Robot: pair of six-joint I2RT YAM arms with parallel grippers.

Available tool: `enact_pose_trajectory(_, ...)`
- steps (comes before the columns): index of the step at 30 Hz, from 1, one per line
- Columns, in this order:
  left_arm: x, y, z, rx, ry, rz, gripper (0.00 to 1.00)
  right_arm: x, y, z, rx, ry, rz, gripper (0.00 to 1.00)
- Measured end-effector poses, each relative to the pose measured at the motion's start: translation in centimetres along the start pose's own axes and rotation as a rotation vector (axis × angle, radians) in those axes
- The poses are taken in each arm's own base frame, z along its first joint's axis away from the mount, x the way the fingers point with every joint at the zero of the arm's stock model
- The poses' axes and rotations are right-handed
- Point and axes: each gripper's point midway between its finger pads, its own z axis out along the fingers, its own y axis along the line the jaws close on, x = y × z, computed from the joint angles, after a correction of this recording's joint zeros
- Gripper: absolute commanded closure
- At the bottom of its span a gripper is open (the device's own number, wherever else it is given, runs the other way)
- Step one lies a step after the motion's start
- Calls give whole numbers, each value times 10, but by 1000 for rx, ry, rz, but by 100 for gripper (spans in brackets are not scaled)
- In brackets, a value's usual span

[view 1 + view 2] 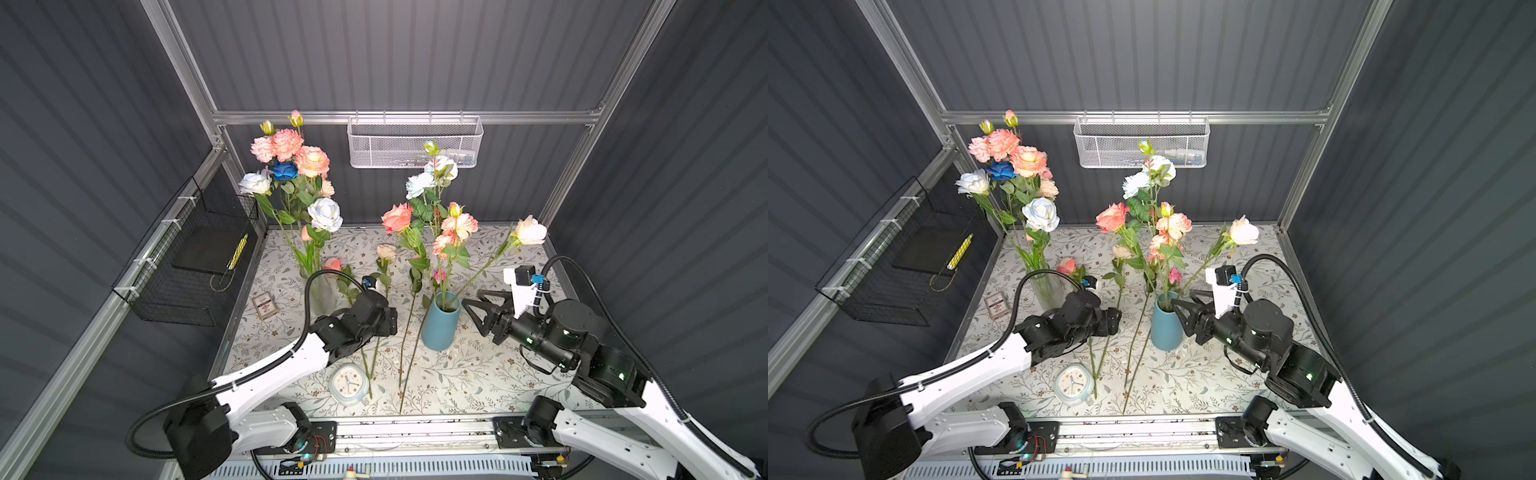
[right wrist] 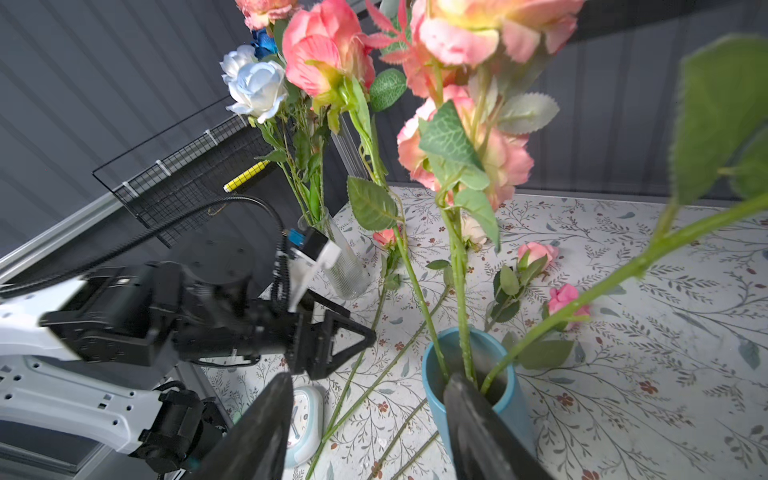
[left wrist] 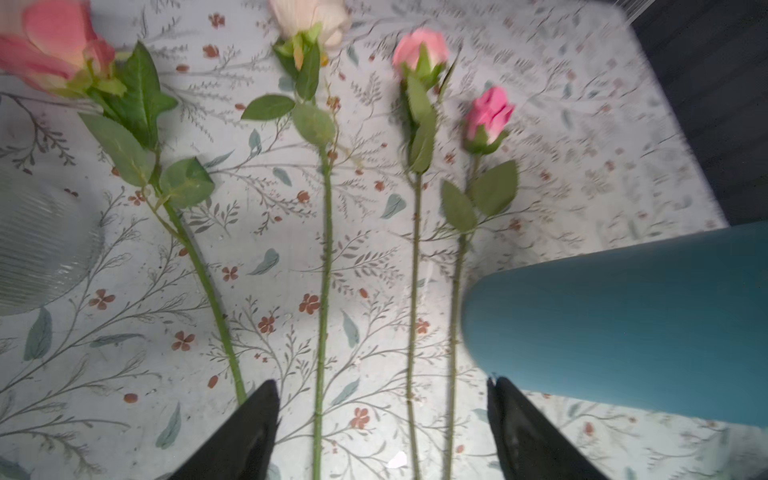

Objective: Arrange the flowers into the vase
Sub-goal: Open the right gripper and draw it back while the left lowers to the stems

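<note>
A blue vase (image 1: 441, 322) (image 1: 1166, 322) (image 2: 436, 374) stands mid-table and holds several flowers: a coral rose (image 1: 397, 217), pink peonies (image 1: 459, 226), pale blue blooms (image 1: 419, 185) and a cream rose (image 1: 530, 230) leaning right. Several loose flowers lie flat on the cloth, among them a cream rose (image 3: 309, 20) and a pink bud (image 3: 488, 114). My left gripper (image 1: 390, 320) (image 3: 382, 415) hovers open over their stems (image 3: 322, 332), left of the vase. My right gripper (image 1: 471, 309) (image 2: 365, 399) is open beside the vase rim, holding nothing.
A ribbed glass vase (image 1: 322, 291) full of flowers stands at the back left. A pale clock (image 1: 349, 384) lies near the front edge and a small card box (image 1: 264, 304) by the left edge. A black wire basket (image 1: 187, 266) and a white mesh basket (image 1: 415, 143) hang on the walls.
</note>
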Motion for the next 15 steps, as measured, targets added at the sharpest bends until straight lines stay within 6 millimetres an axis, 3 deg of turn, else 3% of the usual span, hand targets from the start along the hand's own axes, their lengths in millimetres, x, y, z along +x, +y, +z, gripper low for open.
enact_pose_trajectory(5, 22, 28, 53, -122, 134, -10, 35, -8, 3, -15, -18, -41, 8, 41)
enact_pose_trajectory(10, 24, 20, 94, -160, 205, 33, 43, -12, 3, -25, -21, -64, 10, 41)
enact_pose_trajectory(15, 34, 26, 113, -208, 258, 76, 53, -12, 0, -33, -12, -72, 10, 42)
